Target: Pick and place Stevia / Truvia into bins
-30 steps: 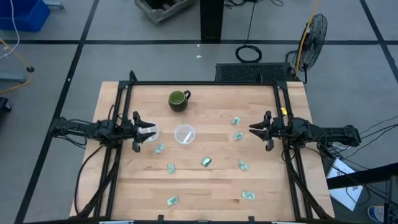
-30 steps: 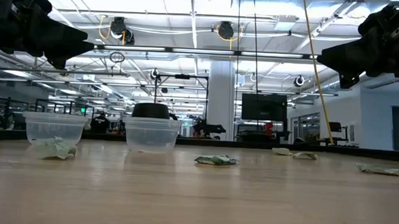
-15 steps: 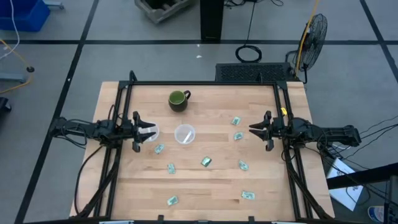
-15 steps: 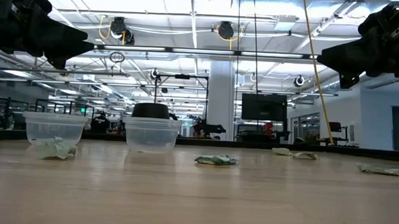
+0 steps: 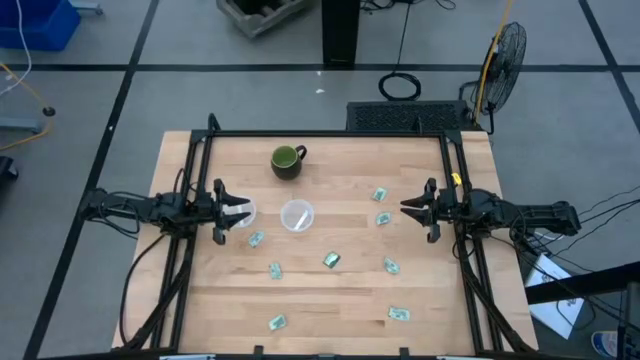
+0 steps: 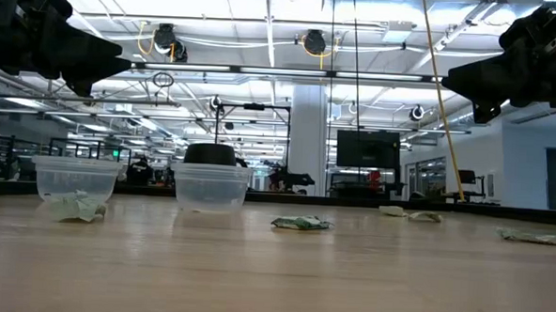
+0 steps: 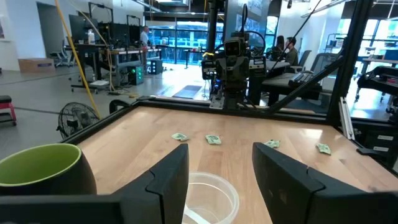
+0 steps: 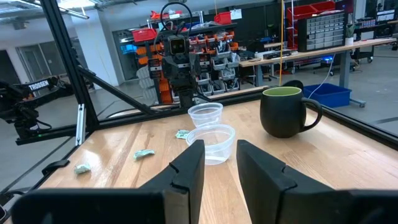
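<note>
Several pale green and white sachets lie flat and scattered on the wooden table, e.g. [image 5: 256,239], [image 5: 331,260], [image 5: 383,219], [image 5: 399,314]. One clear cup [image 5: 297,216] stands left of the table's middle. The other cup [image 5: 245,212] stands under my left gripper [image 5: 235,211], which hovers open above the table at the left side [image 7: 214,180]. My right gripper [image 5: 408,208] hovers open at the right side, pointing toward the cups [image 8: 211,143]. Neither gripper holds anything.
A dark green mug [image 5: 287,160] stands near the far edge, beyond the cups. A black frame [image 5: 330,134] runs along the table's far, left and right sides. Bare wood [image 5: 330,300] lies between the sachets in the near half.
</note>
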Motion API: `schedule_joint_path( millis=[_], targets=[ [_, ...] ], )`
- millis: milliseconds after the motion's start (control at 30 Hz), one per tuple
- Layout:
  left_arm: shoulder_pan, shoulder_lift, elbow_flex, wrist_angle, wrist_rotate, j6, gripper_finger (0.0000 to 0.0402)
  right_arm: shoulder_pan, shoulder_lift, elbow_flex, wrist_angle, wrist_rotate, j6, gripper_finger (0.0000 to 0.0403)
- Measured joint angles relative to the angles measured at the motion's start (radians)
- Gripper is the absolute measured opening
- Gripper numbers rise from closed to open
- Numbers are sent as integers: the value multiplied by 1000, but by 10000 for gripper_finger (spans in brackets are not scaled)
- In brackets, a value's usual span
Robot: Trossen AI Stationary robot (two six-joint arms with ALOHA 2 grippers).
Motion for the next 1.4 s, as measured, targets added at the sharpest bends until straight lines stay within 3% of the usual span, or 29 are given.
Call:
schedule_joint_path(
  millis=[767,1033,1133,1267,1400],
  targets=[
    [0,0,-1,56,0,-14,184,0,0,0,123,2,9,86],
    [0,0,-1,70,1,-208,184,0,0,0,305,2,-45,86],
    [0,0,-1,70,1,-323,184,0,0,0,312,2,-77,86],
    [0,0,-1,68,1,-368,184,0,0,0,301,5,-140,86],
    [0,0,0,67,-35,-365,184,0,0,0,284,111,-236,86]
  ],
)
